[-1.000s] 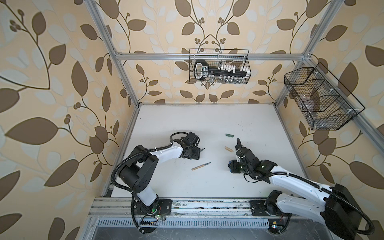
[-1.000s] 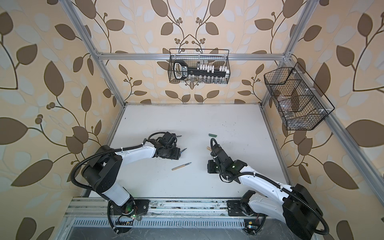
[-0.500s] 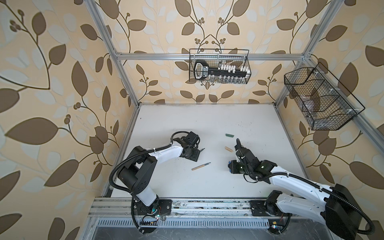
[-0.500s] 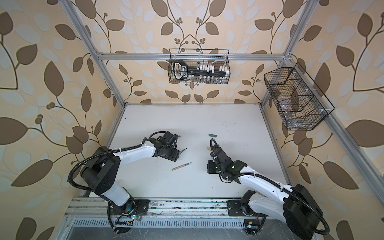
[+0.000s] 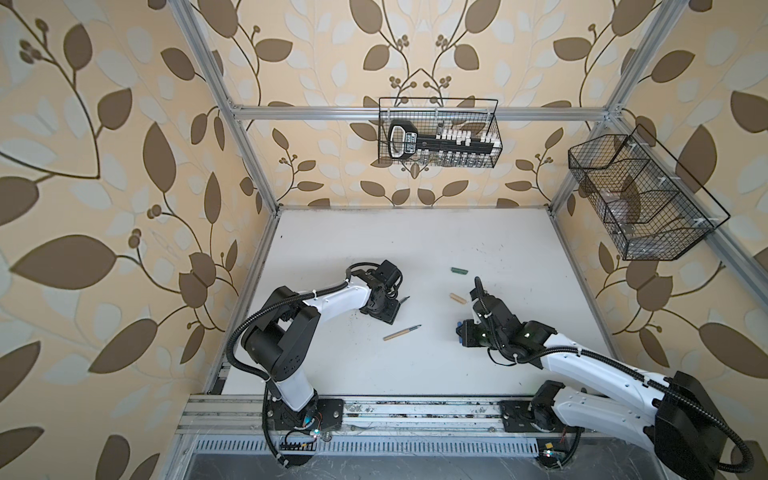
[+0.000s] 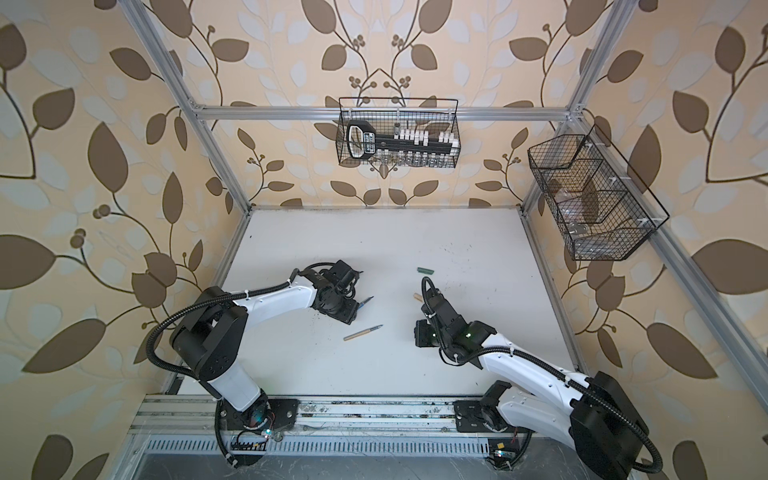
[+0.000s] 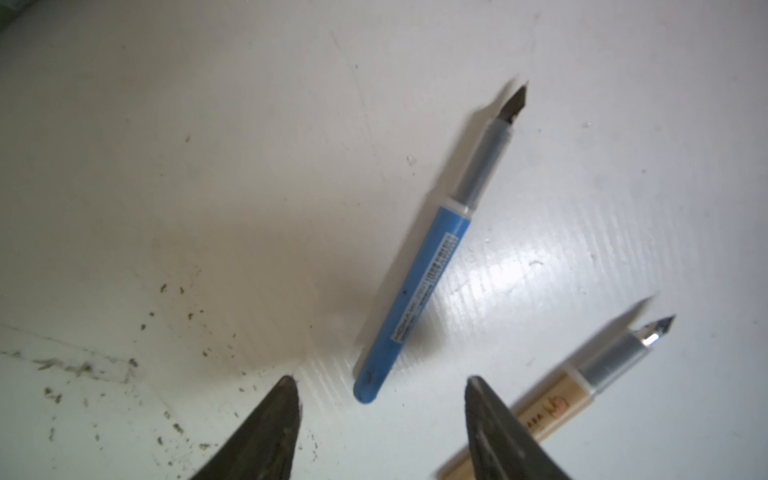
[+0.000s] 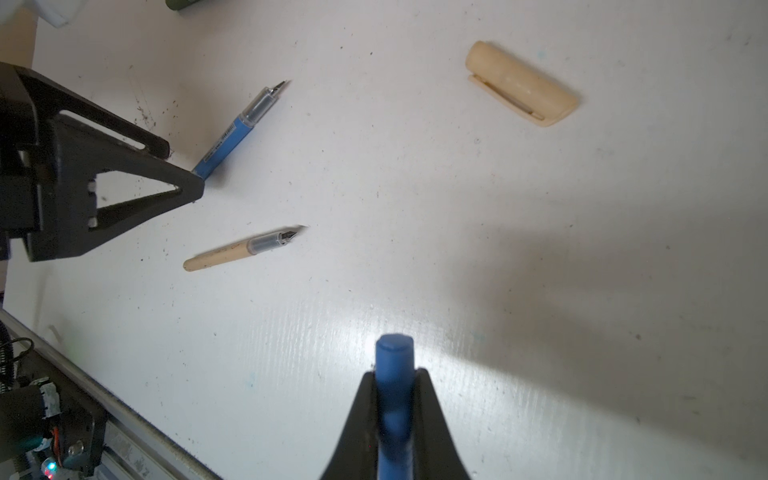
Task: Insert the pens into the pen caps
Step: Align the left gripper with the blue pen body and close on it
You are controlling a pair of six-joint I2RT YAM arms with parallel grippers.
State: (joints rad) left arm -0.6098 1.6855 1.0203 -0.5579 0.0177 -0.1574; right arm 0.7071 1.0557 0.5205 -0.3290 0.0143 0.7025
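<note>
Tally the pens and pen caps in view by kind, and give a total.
Pens: 2 (blue pen, tan pen)
Pen caps: 3 (blue cap, tan cap, green cap)
Total: 5. No green pen is in view.

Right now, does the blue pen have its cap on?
Off. The blue pen lies on the table, dark tip bare; the right gripper pinches the blue cap.

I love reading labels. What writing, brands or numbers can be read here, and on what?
Nothing is legible.
blue pen, white barcode label: too blurred.
tan pen, reddish print: too blurred.
black tool in the wire basket, white label: too small.
</note>
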